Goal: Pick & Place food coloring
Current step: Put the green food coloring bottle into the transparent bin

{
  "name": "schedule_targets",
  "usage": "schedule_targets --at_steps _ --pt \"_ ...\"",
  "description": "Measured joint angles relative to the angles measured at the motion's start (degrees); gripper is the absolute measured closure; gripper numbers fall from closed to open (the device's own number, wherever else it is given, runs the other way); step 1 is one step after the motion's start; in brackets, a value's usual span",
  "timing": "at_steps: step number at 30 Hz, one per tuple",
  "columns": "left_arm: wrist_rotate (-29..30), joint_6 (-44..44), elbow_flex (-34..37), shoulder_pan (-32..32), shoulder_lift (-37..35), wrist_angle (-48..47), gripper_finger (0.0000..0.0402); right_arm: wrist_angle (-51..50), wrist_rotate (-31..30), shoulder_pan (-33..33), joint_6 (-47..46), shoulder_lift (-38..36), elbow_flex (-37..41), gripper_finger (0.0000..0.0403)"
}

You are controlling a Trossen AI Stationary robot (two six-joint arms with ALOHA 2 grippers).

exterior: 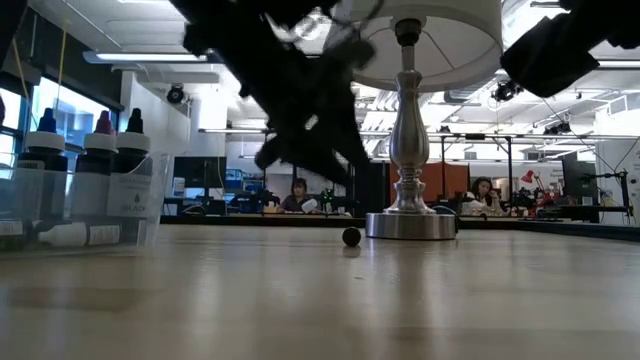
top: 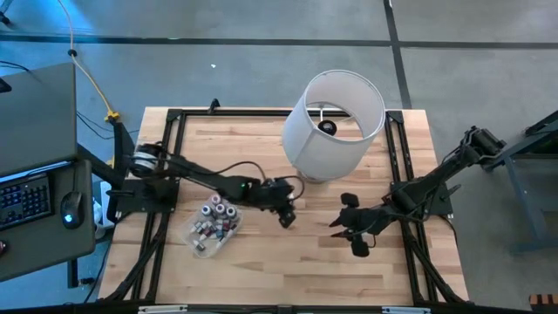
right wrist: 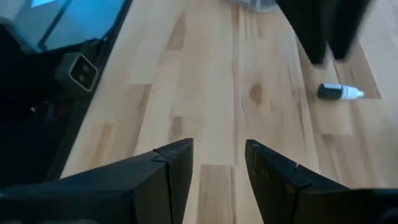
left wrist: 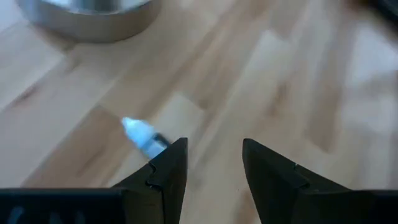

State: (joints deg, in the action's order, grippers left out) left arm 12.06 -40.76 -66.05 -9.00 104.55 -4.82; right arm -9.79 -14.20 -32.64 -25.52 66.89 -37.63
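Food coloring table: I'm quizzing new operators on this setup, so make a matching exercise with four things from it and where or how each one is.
Things:
1. lampshade
2. clear tub
3. loose bottle
4. right gripper

Place or state:
a. lying on its side on bare wood
b. on the table's left part, holding a cluster of food coloring bottles
c. open and empty over the table's right part
d. at the table's far edge, near the middle

Pairs: 1-d, 2-b, 3-a, 4-c
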Motion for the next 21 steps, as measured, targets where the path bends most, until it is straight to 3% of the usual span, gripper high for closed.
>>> schedule_targets --at_steps 5,21 --pt "-1.29 -0.01 -2.8 2.39 3.8 -0.93 0.0252 1.3 1.12 -0.11 0.87 0.04 0.0 0.0263" --pt "1.56 -2.88 -2.81 3.0 4.12 -4.26 0.0252 2.02 0.66 -0.1 1.53 0.05 0.0 0.0263"
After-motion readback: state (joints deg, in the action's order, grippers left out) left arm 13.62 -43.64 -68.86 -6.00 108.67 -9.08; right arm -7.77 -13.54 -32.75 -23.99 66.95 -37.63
